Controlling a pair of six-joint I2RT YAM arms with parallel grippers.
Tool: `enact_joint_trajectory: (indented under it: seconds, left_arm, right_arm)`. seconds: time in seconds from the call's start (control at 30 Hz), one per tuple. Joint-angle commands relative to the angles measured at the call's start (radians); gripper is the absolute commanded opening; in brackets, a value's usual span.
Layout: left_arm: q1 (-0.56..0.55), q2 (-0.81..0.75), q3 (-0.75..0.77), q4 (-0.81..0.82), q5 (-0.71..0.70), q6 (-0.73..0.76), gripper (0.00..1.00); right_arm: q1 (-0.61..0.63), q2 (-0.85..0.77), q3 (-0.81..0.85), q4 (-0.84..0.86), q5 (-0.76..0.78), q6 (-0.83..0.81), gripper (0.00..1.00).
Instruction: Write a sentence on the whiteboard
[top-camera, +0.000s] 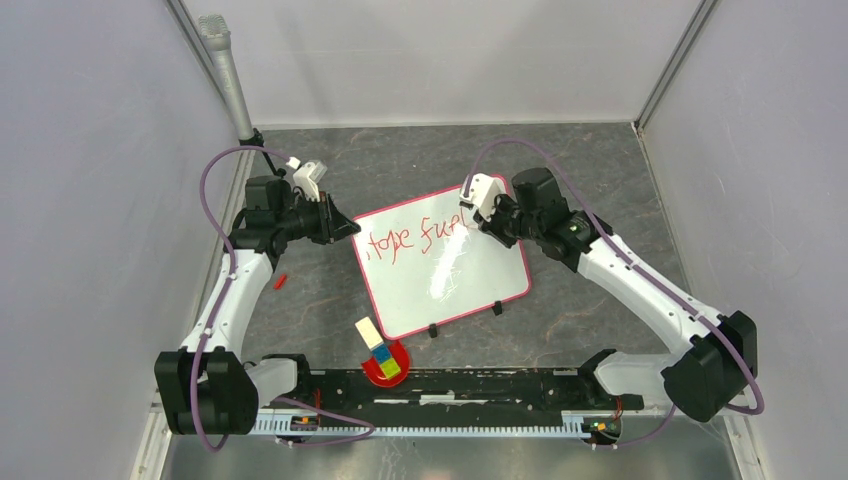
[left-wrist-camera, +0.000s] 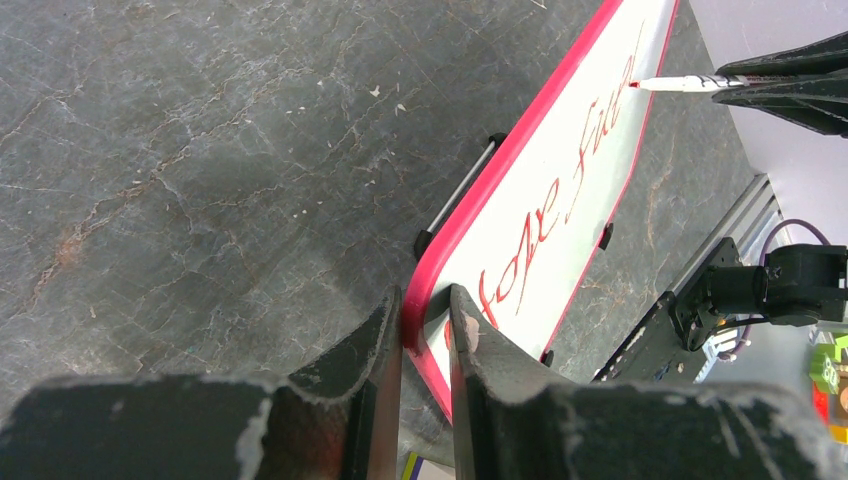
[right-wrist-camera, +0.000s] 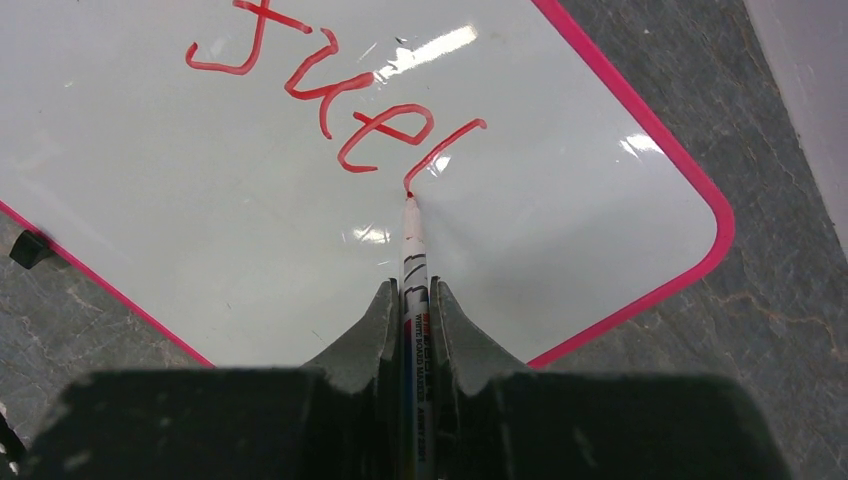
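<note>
Right gripper (right-wrist-camera: 412, 288) is closed on the marker (right-wrist-camera: 412, 250), its tip touching the whiteboard (right-wrist-camera: 560, 230) lying between both arms; free space lies rightward past the last letter (right-wrist-camera: 445, 150). Left gripper (left-wrist-camera: 425, 295) clamps the board's edge.

Right gripper (top-camera: 475, 218) hides marker (right-wrist-camera: 412, 255) and end of red writing (right-wrist-camera: 330, 100) from above; whiteboard (right-wrist-camera: 560, 230) cropped in right wrist view.

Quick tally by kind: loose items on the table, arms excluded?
whiteboard: 1
marker: 1
small red piece: 1
multicolour block: 1
red disc under the block: 1
Total: 5
</note>
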Motion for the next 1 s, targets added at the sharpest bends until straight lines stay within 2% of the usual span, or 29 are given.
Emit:
enact_joint_trajectory:
  seconds: [0.0, 0.47, 0.97]
  left_arm:
    - [-0.002, -0.004, -0.009, -0.026, -0.007, 0.039, 0.03]
    - [-0.002, -0.008, -0.009, -0.026, -0.009, 0.038, 0.03]
    - [-0.002, -0.001, -0.009, -0.026, -0.011, 0.042, 0.03]
  right_arm:
    - [-0.004, -0.025, 0.046, -0.011, 0.051, -0.02, 0.0]
    - [-0.01, 0.003, 0.102, 0.019, 0.091, -0.03, 0.0]
    - [-0.009, 0.054, 0.12, 0.028, 0.035, -0.027, 0.0]
